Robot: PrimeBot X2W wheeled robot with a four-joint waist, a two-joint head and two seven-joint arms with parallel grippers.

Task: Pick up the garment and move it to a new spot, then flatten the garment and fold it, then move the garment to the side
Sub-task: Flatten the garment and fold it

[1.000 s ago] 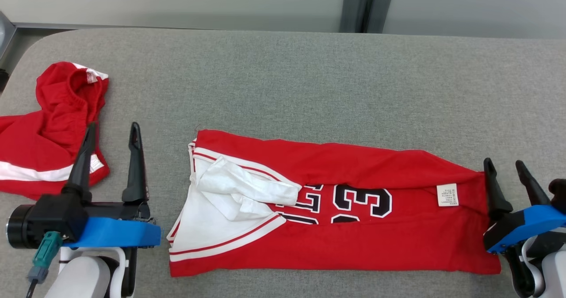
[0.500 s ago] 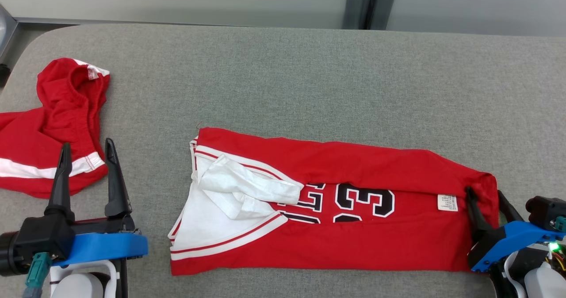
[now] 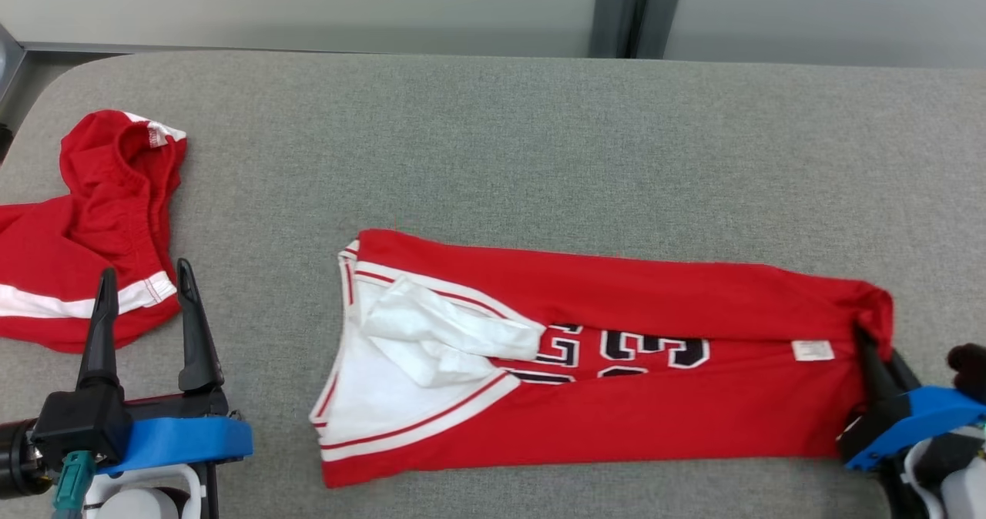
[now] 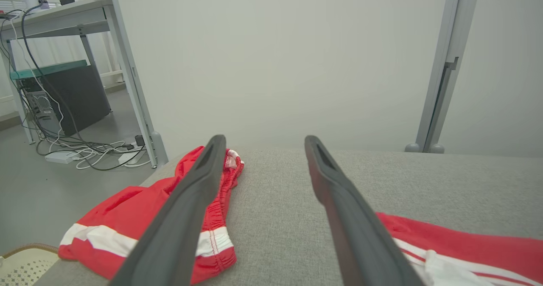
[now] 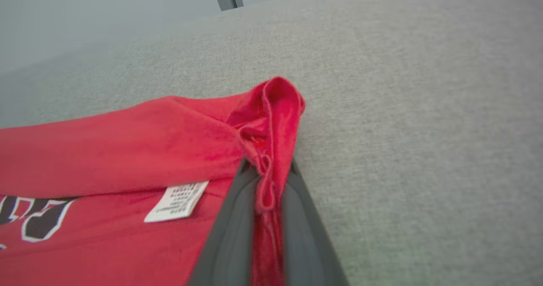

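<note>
- Our right pincer point(image 5: 266, 171) is clamped on the right end of the jersey point(image 3: 616, 426).
- Our left pincer point(image 3: 145, 269) stands apart over the bench point(image 3: 539, 134), near the shorts point(image 3: 62, 249).

left gripper point(image 3: 145, 271) is held up high on its side, fingers pointing away from the body and spread wide, holding nothing. right gripper point(image 3: 869, 338) reaches in low, fingers pinched together on a fold of the jersey point(image 3: 616, 426).

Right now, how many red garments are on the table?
2. The jersey lies across the middle of the table, its right end pinched in the right hand; the crumpled red shorts sit at the left edge.
</note>
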